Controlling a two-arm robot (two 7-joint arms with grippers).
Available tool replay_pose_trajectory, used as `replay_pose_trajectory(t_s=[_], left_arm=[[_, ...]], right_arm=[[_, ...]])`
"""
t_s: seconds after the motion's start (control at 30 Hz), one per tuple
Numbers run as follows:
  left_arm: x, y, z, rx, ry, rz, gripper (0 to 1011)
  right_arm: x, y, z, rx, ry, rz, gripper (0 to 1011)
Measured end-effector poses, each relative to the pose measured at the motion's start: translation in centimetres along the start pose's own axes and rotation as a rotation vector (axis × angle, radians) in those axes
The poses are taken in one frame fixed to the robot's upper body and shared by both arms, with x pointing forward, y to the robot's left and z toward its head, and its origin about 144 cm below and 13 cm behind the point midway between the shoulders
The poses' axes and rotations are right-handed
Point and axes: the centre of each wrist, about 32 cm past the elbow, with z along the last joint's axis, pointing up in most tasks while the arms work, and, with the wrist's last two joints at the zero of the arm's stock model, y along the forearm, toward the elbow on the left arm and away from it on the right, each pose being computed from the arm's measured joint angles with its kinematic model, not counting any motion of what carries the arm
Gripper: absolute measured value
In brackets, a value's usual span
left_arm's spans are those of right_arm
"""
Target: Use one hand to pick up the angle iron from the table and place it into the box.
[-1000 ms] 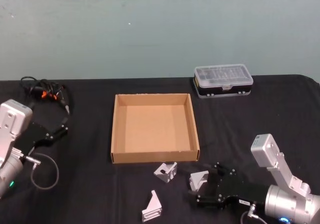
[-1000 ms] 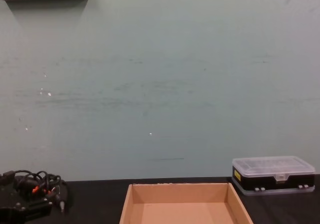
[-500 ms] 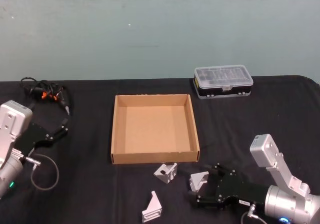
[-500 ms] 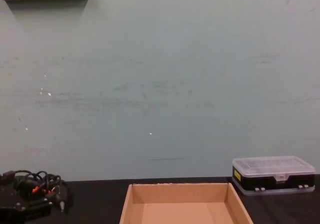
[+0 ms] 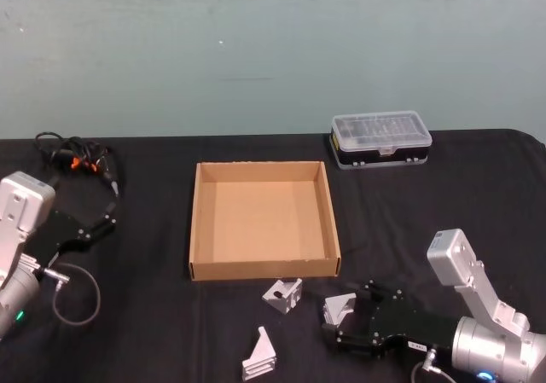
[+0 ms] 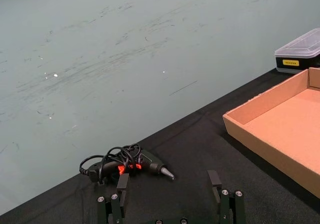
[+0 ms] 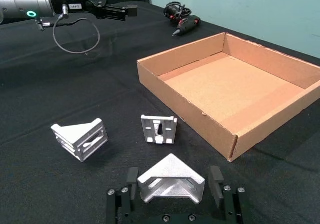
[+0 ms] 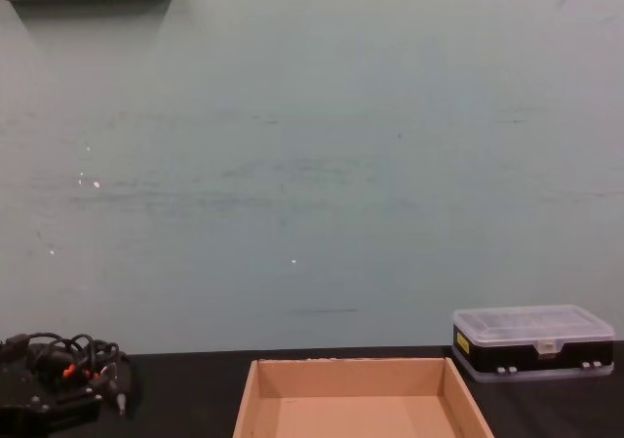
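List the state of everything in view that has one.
Right tool: open, straddling an angle iron on the table.
Left tool: open, idle over the table's left side.
Box: empty.
Organiser case: lid shut.
Second angle iron: loose, before the box.
Third angle iron: loose, nearer the robot.

The box (image 5: 264,269) is made of plain brown cardboard, matt and faintly fibrous. The table (image 5: 444,204) is finished in flat matt black. The angle irons (image 5: 282,295) are seen in pale, dull-sheened metal. The organiser case (image 5: 380,136) is lidded in clear glossy plastic.
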Motion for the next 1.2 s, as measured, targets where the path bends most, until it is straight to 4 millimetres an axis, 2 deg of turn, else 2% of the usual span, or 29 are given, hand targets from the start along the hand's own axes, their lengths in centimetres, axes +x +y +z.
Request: replay_pose_trajectory(t_s=[0.07,0.23,0.9,1.2], left_arm=[[0.0,0.0,0.0,0.0,0.0,0.0,1000],[0.0,0.0,0.0,0.0,0.0,0.0,1000],[0.0,0.0,0.0,0.0,0.0,0.0,1000],[0.0,0.0,0.0,0.0,0.0,0.0,1000]], right_arm=[[0.01,0.0,0.01,0.0,0.0,0.0,838],[0.0,0.0,0.02,0.001,-0.001,0.0,747],[0.0,0.0,0.03,0.001,-0.001,0.0,747],[0.29,-0.49,0.37,0.091,0.012,0.009,747]])
